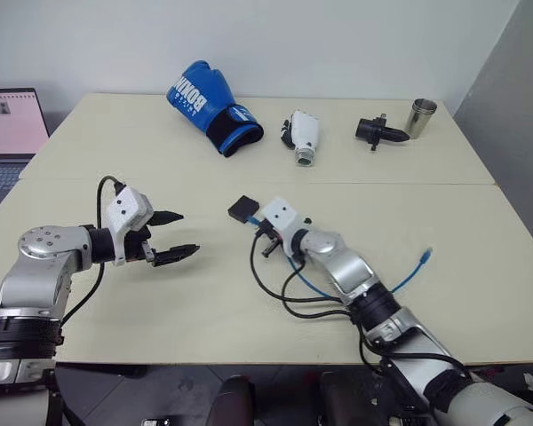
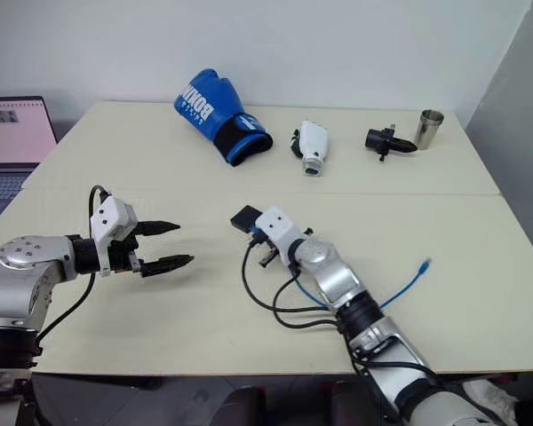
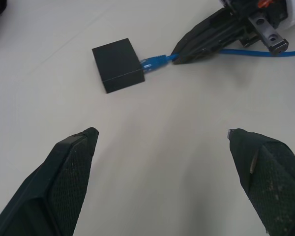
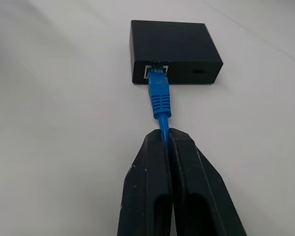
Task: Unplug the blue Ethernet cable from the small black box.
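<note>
The small black box (image 4: 174, 46) lies flat near the middle of the table (image 1: 115, 151), also seen as the small black box (image 1: 242, 209). The blue Ethernet cable (image 4: 160, 98) is plugged into the box's side port. My right gripper (image 4: 163, 133) is shut on the cable just behind the plug's ribbed boot. The cord runs back under my right arm, and its free plug end (image 1: 425, 257) lies on the table to the right. My left gripper (image 1: 182, 235) hovers open to the left of the box, with nothing between its fingers (image 3: 73, 162).
Along the far side of the table lie a blue boxing glove (image 1: 211, 106), a white gadget (image 1: 303, 135), a black nozzle-shaped gadget (image 1: 378, 131) and a metal cup (image 1: 420, 117). A laptop (image 1: 9, 133) stands beyond the table's left edge.
</note>
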